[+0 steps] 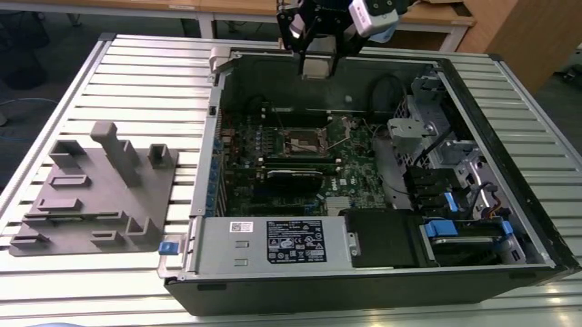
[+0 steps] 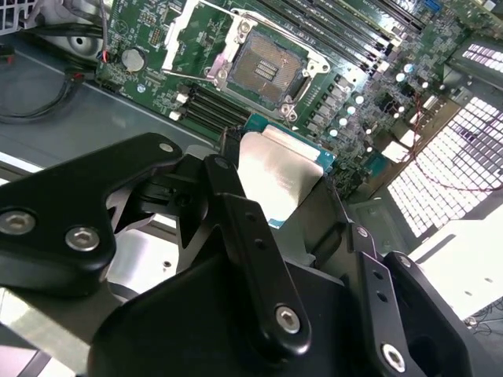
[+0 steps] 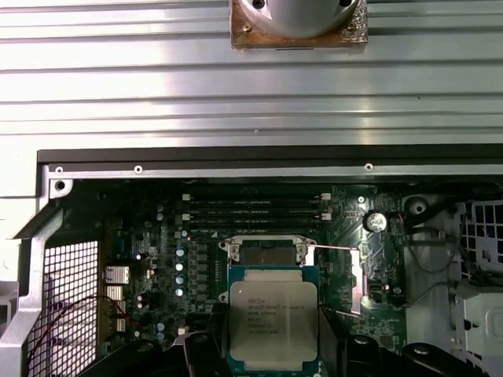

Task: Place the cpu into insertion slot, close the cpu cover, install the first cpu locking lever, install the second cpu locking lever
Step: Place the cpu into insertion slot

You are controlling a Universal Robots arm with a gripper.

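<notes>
Cpu (image 1: 315, 65) is up in the air. The hand (image 1: 317, 70) is squeezed tight on it, with one black finger on each side. Its shiny silver top shows between the fingers (image 2: 240, 216) in both wrist views.

Now look across the exterior view. A gray holder (image 1: 95, 191) with little blocks on it lies on the tabletop (image 1: 146, 68). It is at about 9 o'clock from the computer case (image 1: 214, 136). The case lies on its side with its big side open, and a green board (image 1: 355, 170) is inside. The insertion slot (image 1: 304, 141) sits near the middle of that board. It has a dark middle and a shiny rim, and nothing is in it.

From the hand, the slot is at 6 o'clock. It is well apart from the hand and lower down, deep inside the case. A long black card (image 1: 293, 178) lies just beside the slot at 6 o'clock. Past that is a gray box with a label (image 1: 277, 242). At about 4 o'clock from the slot are metal racks with blue tabs (image 1: 454, 197).

In the first wrist view the cpu's sides run the same way as the slot's sides, so it does not look turned. A thin metal rod (image 3: 334, 249) sticks out beside the slot. The cpu cover stands open. I think the first job is only part done, because the cpu is held but not yet in the slot.
</notes>
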